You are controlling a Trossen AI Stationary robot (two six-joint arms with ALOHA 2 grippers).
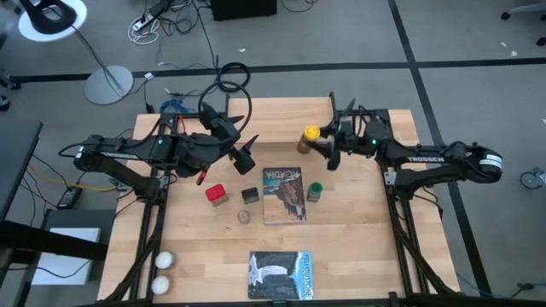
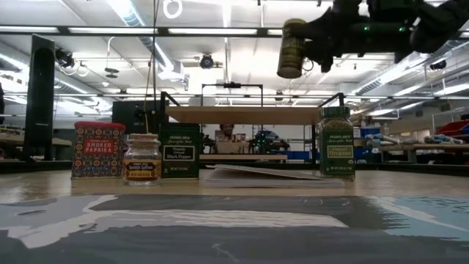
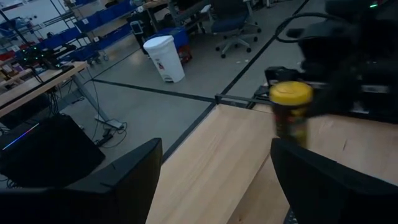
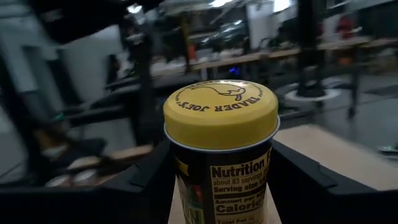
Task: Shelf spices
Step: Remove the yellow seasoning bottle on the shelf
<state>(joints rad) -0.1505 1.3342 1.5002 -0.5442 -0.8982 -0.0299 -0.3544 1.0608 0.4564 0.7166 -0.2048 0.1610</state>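
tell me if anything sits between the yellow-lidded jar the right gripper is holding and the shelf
Nothing visible does. The right gripper holds the yellow-lidded jar in the air, above the level of the shelf board in the low view. The board's top looks bare, and the other spices stand lower on the table, nearer the camera.

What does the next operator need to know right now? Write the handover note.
Right end effector: shut on the yellow-lidded jar, held in the air above the table, near the shelf.
Left end effector: open, empty, hovering behind the red tin.
On the table: red tin, dark square tin, tiny pale jar and green jar, standing around a magazine.
Done: one jar lifted; nothing seen on the shelf yet.
Left: set this jar on the shelf, then shelve the other four.
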